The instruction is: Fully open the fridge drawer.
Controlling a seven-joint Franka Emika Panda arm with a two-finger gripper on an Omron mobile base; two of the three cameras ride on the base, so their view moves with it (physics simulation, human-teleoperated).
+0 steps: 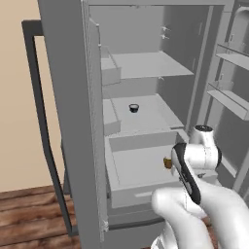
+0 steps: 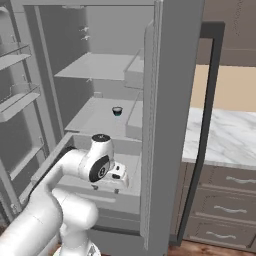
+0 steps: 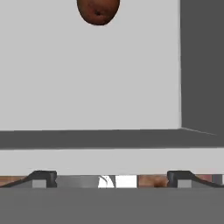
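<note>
Fridge drawer (image 1: pixel 141 168): light-grey, pulled out

Flat, even rendered light, no glare.
The fridge (image 1: pixel 146 68) interior reads soft pale grey, its right wall and far corners slightly darker. Shadows are faint; the drawer (image 3: pixel 87 87) floor is bright while its right wall sits in dark shade. Edges look a little soft and jagged from low resolution. No lens distortion or focus blur is visible.
</note>
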